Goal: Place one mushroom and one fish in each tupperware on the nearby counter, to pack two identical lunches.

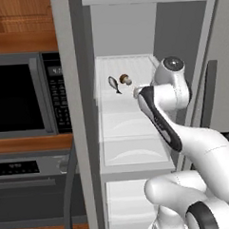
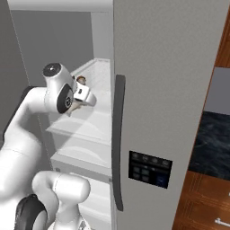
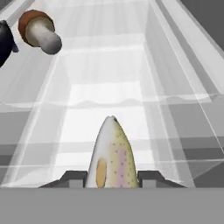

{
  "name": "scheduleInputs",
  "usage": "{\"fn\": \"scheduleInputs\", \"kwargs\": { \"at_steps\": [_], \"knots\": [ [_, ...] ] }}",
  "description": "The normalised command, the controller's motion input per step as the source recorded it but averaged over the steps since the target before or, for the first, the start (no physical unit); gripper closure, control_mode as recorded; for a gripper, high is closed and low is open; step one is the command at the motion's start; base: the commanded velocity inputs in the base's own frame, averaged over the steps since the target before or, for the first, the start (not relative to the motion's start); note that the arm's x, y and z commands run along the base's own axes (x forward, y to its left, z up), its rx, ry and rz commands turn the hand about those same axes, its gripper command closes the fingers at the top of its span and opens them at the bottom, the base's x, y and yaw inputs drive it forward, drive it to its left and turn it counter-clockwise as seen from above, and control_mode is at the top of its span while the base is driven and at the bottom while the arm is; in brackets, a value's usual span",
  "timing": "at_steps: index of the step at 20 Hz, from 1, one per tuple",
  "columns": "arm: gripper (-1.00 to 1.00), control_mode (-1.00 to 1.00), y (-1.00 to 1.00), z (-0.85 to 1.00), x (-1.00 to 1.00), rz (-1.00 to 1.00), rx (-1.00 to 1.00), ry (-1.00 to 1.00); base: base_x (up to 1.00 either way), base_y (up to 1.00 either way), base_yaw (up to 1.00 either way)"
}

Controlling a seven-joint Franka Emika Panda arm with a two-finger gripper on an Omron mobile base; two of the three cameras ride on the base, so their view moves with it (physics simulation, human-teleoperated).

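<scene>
Pale fish (image 3: 111, 155): beige-silver w/ pinkish flank, small dark speckles, orange oval patch near bottom; snout pointing up & away in hand view, body upright between the two dark finger tips, pinched there.

Mushroom (image 1: 125, 79): red-brown cap, pale stem; lying on its side on white fridge shelf, stem toward cam in hand view.

Dark fish (image 1: 114, 84): grey-black, slender; lying on same shelf just beside mushroom, on its left in left base view, tail toward shelf front.
</scene>
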Motion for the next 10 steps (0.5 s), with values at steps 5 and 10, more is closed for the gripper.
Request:
{"fn": "scheduleInputs", "kwargs": {
  "at_steps": [5,10],
  "knots": [
    [1.0,-1.0,0.0,0.03,-1.0,0.37,0.0,-0.02,0.0,0.0,0.0],
    [1.0,-1.0,0.08,0.27,-1.0,0.24,0.0,0.0,0.0,0.0,0.0]
  ]
}}
